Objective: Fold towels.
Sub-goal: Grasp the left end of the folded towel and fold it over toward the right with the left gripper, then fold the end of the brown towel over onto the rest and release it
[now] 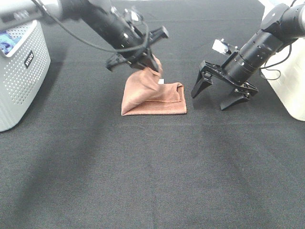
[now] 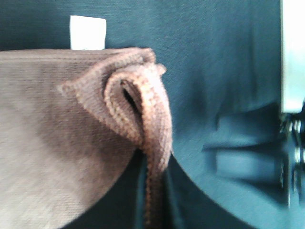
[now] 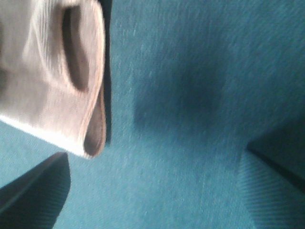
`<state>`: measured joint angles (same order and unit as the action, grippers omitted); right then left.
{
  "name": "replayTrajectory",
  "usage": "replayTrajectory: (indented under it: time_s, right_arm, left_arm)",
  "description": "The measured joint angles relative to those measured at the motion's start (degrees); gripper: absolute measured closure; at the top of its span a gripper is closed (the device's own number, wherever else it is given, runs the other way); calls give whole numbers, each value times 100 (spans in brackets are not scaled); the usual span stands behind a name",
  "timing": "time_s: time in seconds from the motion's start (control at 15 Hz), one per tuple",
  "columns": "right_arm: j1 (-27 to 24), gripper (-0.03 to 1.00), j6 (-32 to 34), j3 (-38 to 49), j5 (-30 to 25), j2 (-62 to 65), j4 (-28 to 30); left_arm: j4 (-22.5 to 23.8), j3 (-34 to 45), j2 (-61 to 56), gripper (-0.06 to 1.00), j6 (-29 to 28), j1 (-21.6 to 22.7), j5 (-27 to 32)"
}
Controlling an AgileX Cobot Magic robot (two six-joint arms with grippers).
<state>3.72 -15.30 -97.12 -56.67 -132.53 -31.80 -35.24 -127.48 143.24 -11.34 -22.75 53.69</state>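
Observation:
The reddish-brown towel (image 1: 152, 99) lies folded on the black table cover, near the centre. Its small white tag (image 1: 160, 81) shows at the far edge. My left gripper (image 1: 150, 67) is shut on the towel's far upper corner and holds that corner lifted off the table. In the left wrist view the stitched edge of the towel (image 2: 152, 143) runs down into the pinch, and the tag (image 2: 87, 32) shows beyond it. My right gripper (image 1: 209, 101) is open and empty, just right of the towel and apart from it. In the right wrist view the towel's folded end (image 3: 57, 86) lies ahead of the open fingers (image 3: 33, 191).
A white perforated basket (image 1: 19, 71) with a blue cloth (image 1: 7, 40) in it stands at the left edge. A white object (image 1: 290, 90) stands at the right edge, behind my right arm. The black table cover (image 1: 152, 176) stretches to the front.

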Motion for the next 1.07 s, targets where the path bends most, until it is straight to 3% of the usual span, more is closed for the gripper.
replayTrajectory:
  time_s: [0.13, 0.2, 0.27, 0.6, 0.67, 0.87, 1.07]
  right_arm:
    - [0, 8, 6, -6, -103, 0, 0]
    - [0, 8, 6, -6, -149, 0, 0]
    - [0, 8, 6, -6, -149, 0, 0]
    - [0, 8, -40, -6, -229, 246, -166]
    - [0, 8, -178, -17, -172, 401, -441]
    - [52, 8, -922, -103, -52, 550, -2068]
    - [372, 8, -1874, -109, 126, 401, -3300]
  left_arm:
    - [-97, 0, 34, 59, 0, -80, -172]
    - [-315, 0, 34, 38, 0, -126, -367]
    - [-453, 0, 34, 31, 0, -138, -504]
    - [-579, 0, -46, 27, 321, -63, -819]
    - [-573, 0, -138, 27, 516, 29, -819]
    - [-476, 0, -447, 27, 865, 372, -716]
    - [-178, 0, -733, 27, 1083, 544, -533]
